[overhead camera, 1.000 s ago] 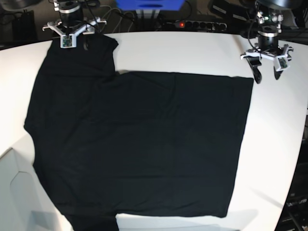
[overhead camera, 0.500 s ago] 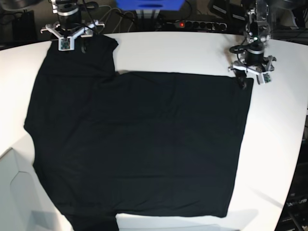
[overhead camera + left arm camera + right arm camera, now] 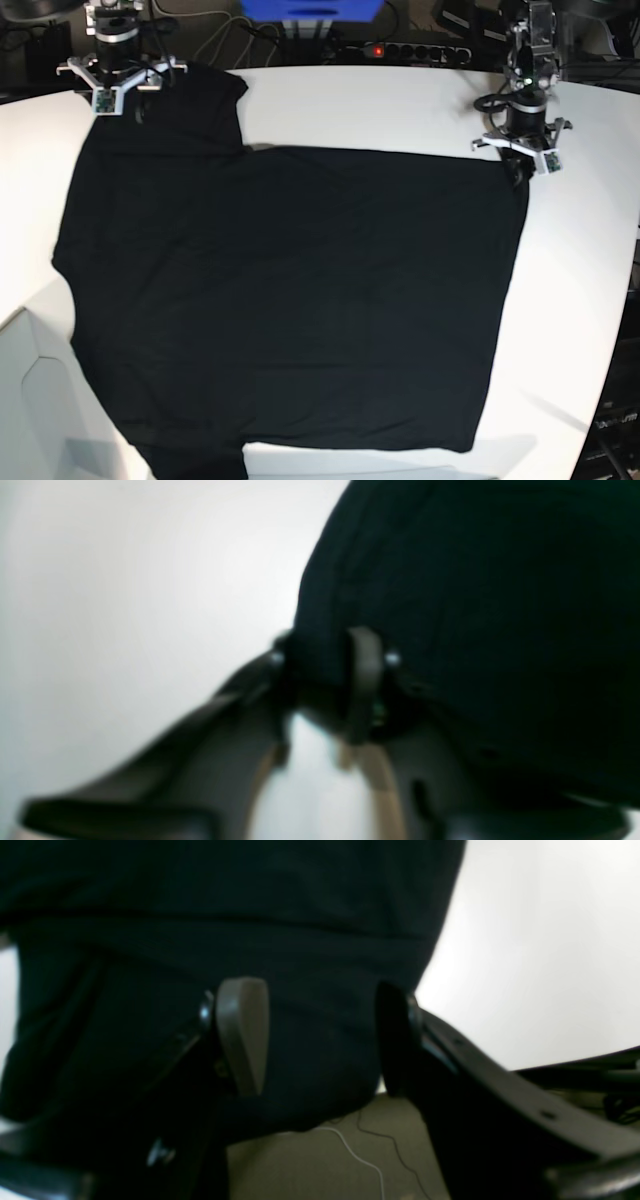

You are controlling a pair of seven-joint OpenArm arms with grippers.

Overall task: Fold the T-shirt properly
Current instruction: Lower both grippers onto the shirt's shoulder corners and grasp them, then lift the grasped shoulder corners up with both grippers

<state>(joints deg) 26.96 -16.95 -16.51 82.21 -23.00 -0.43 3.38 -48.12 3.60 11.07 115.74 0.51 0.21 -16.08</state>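
T-shirt (image 3: 290,300) lying flat on table (image 3: 400,105), long axis running across base view. Your left gripper (image 3: 327,680) pinching hem corner. Right gripper (image 3: 320,1035) gaping, straddling sleeve edge, not gripping; both working far edge.

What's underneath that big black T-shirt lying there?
The T-shirt lies spread flat on a white table, whose bare top shows around it. Whatever else might lie under the cloth is covered. At its far hem corner the left pincer is pinching the fabric.

Overhead base view; close wrist views
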